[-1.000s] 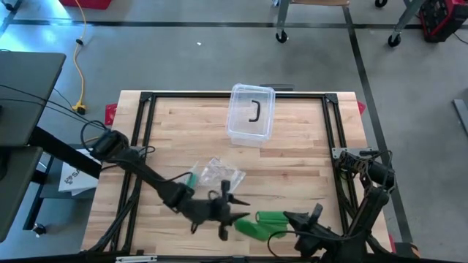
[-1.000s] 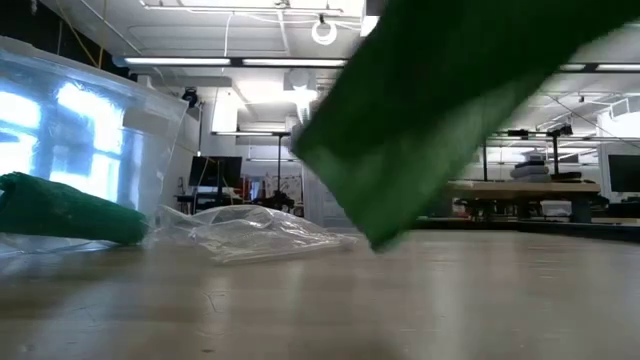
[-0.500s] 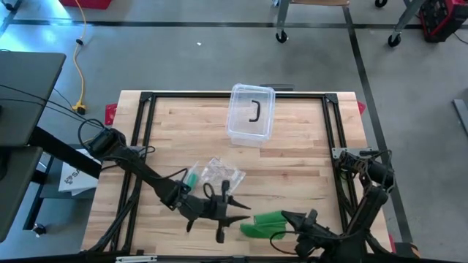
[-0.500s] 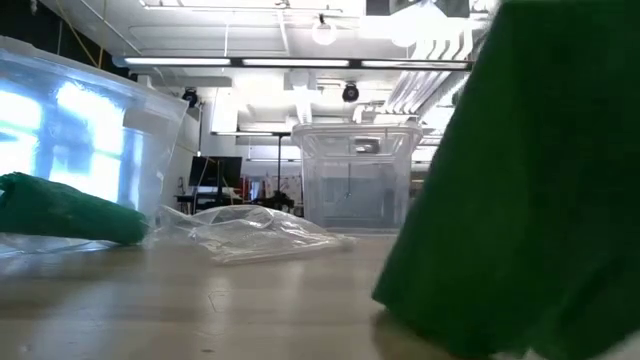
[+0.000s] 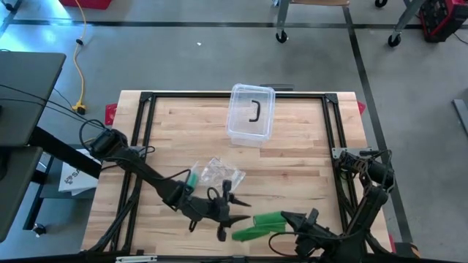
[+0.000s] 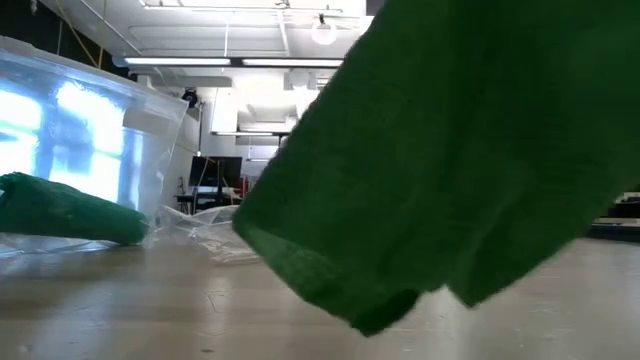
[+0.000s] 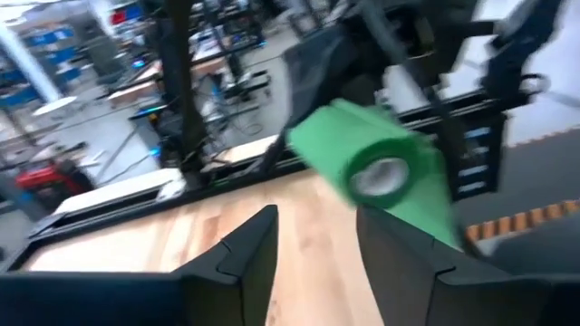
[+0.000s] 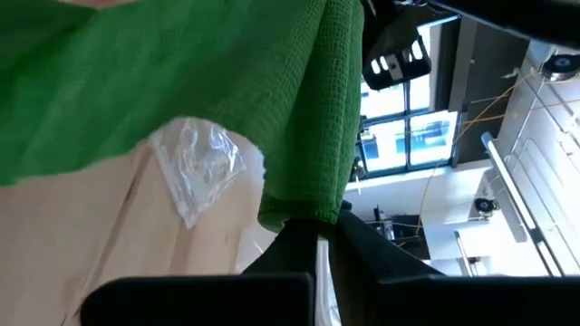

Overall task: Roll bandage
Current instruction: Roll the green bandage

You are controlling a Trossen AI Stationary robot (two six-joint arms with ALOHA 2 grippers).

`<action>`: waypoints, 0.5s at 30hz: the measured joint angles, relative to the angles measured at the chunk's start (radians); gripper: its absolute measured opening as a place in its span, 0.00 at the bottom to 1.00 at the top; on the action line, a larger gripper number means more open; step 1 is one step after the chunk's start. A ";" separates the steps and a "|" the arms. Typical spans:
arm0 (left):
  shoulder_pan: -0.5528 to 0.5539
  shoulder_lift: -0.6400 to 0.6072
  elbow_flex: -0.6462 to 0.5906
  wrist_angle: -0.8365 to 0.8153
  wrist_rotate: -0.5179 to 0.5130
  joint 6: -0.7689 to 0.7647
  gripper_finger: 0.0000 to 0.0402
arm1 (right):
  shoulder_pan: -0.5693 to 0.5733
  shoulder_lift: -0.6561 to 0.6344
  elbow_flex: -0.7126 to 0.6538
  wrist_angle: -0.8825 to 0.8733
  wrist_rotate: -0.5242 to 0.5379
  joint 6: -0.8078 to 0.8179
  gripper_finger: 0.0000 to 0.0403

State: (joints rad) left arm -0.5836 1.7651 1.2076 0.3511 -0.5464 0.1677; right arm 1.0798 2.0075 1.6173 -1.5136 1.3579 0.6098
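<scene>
Near table edge: green bandage [image 5: 257, 226] held up above the table, long axis left-right, right end pinched in right gripper [image 5: 287, 219]; left gripper [image 5: 232, 213] parted, empty; far end blurred.

Wooden table [image 5: 292, 168] — clear lidded box [image 5: 251, 115], crumpled plastic wrapper [image 5: 219, 172], green roll [image 5: 191, 177].

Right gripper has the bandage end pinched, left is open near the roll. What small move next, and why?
Probably ease the left gripper forward around the green roll and close. In the left wrist view its fingers stand apart with the roll just ahead, ungripped, while the right gripper is shut on the loose bandage strip, so the roll needs holding before winding.
</scene>
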 joint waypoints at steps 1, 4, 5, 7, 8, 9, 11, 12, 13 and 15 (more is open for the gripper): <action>0.003 0.003 0.000 0.004 -0.009 0.000 0.39 | 0.001 0.000 0.000 0.002 0.000 0.000 0.01; 0.009 0.005 0.000 0.016 -0.006 0.028 0.41 | 0.001 0.000 0.000 0.021 0.000 -0.006 0.01; 0.010 0.009 0.000 0.020 0.000 0.043 0.41 | 0.000 0.000 0.000 0.023 0.001 -0.006 0.01; 0.009 0.019 0.000 0.024 0.012 0.087 0.41 | 0.000 -0.001 -0.001 0.026 0.001 -0.007 0.01; 0.009 0.025 0.000 0.029 0.014 0.115 0.41 | 0.000 -0.001 -0.001 0.029 0.001 -0.008 0.01; 0.007 0.032 -0.001 0.041 0.021 0.143 0.41 | 0.001 -0.001 -0.001 0.033 0.001 -0.008 0.01; 0.004 0.038 -0.001 0.078 0.044 0.208 0.41 | 0.001 -0.001 -0.001 0.034 0.000 -0.008 0.01; -0.001 0.039 -0.001 0.091 0.043 0.240 0.41 | 0.001 -0.001 -0.001 0.034 0.000 -0.008 0.01; -0.003 0.039 -0.001 0.106 0.042 0.265 0.41 | 0.000 -0.001 -0.001 0.033 0.000 -0.008 0.01; -0.008 0.040 -0.001 0.120 0.027 0.298 0.41 | 0.000 -0.001 -0.001 0.033 -0.001 -0.008 0.01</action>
State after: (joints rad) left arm -0.5917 1.8046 1.2068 0.4712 -0.5190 0.4656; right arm 1.0801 2.0068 1.6165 -1.4802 1.3571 0.6022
